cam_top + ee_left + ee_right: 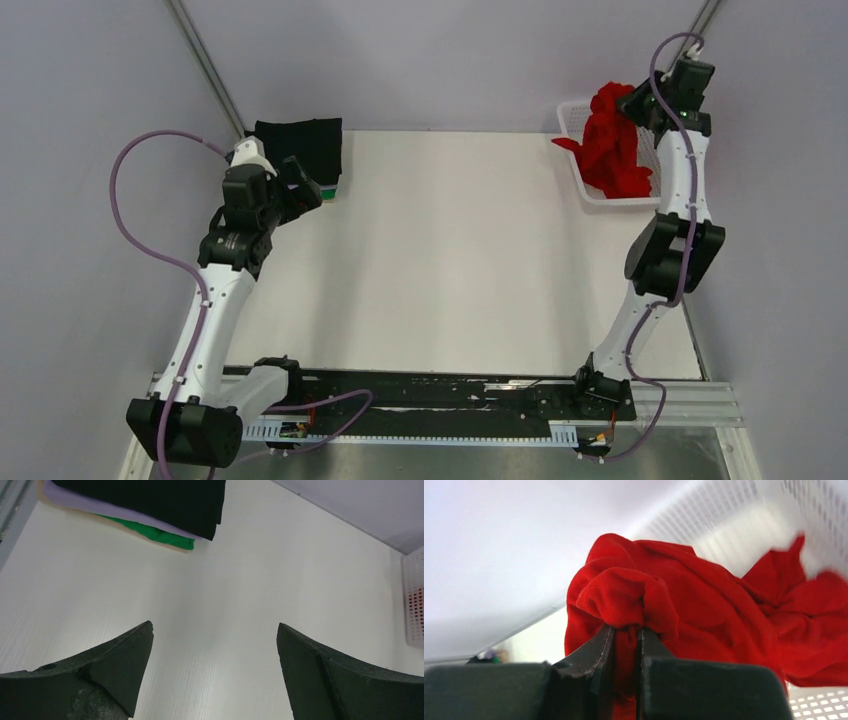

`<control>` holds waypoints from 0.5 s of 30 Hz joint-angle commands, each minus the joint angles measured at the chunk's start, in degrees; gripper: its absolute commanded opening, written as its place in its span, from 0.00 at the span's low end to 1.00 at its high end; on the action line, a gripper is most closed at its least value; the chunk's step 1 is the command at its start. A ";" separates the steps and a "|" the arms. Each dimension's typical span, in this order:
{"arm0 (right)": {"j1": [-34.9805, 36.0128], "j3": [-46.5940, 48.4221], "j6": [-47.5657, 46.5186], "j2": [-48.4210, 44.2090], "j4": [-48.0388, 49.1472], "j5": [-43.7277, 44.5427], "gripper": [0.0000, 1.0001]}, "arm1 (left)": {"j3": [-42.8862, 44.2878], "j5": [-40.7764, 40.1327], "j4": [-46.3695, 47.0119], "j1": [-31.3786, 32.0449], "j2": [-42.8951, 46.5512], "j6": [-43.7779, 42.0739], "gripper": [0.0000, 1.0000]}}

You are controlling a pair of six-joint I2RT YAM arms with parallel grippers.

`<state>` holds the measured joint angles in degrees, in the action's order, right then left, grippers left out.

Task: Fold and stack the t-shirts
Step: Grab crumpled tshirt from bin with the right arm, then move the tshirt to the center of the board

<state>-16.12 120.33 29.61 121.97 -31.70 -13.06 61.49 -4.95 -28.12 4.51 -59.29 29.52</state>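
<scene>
Tabletop (450, 260): white.
Right pincer (625, 629): clenched on red t-shirt (714, 605), upper right.
Left pincer (214, 625): released.
Handling: probably limp; take hems.

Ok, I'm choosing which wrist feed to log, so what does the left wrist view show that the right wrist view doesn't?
Only left wrist: the open left gripper over the table, and folded black shirt over lilac shirt over green shirt. Only right wrist: the right gripper pinching a bunched fold of the red shirt. Both: the white mesh basket, red glimpsed through its holes from the left.
</scene>
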 commanded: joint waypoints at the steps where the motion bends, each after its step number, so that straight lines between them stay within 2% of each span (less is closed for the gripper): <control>1: 2.35 0.31 -7.00 -18.09 10.88 -9.15 0.00 | -0.86 1.05 1.48 -0.03 2.04 1.35 1.00; 4: 6.27 -0.80 -9.74 -24.08 12.12 -18.15 0.00 | -1.48 2.12 2.54 0.01 2.51 2.07 1.00; 8: 12.78 -3.15 -8.72 -29.84 16.01 -32.00 0.00 | -2.06 2.61 3.27 -0.01 2.51 3.12 1.00; 13: 24.42 -2.07 -10.30 -31.80 16.86 -41.44 0.00 | -2.35 2.84 2.88 -0.03 2.59 4.62 1.00; 15: 26.94 -2.13 -10.23 -32.13 16.97 -44.24 0.00 | -1.97 2.24 1.72 -0.03 2.65 5.30 1.00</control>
<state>7.14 118.87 21.04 88.55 -16.16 -46.52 59.27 -2.83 -27.18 4.51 -57.65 32.56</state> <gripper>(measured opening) 0.110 0.999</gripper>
